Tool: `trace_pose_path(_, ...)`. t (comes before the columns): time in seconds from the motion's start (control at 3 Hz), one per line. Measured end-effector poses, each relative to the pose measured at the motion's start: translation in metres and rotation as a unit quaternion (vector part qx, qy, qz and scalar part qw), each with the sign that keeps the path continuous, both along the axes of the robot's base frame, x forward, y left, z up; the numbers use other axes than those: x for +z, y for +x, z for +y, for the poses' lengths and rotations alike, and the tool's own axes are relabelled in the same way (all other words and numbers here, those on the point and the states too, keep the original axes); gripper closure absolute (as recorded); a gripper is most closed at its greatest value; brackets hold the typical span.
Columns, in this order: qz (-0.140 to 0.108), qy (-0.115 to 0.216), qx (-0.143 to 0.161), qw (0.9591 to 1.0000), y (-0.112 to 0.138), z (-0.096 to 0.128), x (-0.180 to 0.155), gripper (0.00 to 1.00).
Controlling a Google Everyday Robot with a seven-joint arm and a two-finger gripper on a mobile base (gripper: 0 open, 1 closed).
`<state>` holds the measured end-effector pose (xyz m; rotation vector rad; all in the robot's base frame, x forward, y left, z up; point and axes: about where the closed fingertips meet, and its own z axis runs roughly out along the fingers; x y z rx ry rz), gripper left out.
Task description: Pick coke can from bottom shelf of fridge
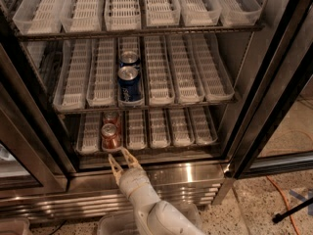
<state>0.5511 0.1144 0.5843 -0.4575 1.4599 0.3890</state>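
The fridge [274, 82] stands open before me with several wire racks of white trays. On the bottom shelf [161, 129] a red coke can [110, 135] with a silver top stands at the front of the second lane from the left. A second red can [111, 117] stands right behind it. My gripper [121, 155] is just below and slightly right of the front can, at the shelf's front edge, fingers open and empty, pointing up toward it. The white arm [146, 204] reaches up from the bottom of the view.
Two blue soda cans [129, 82] stand in one lane of the middle rack, above the red cans. The stainless steel base [195, 175] runs below the bottom shelf. Dark door frames [29, 131] flank the opening. An orange cable [283, 195] lies on the speckled floor at right.
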Motion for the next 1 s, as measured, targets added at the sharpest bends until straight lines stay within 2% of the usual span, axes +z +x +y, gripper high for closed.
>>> trace_pose_path(0.33,-0.002,0.000,0.002,1.0000,0.004,0.003,-0.001,0.27)
trace_pose_path(0.67,-0.003,-0.001,0.008,1.0000,0.009,0.008,-0.002,0.28)
trace_pose_path(1.0,-0.014,0.002,0.021,0.9997,0.040,0.017,0.000,0.36)
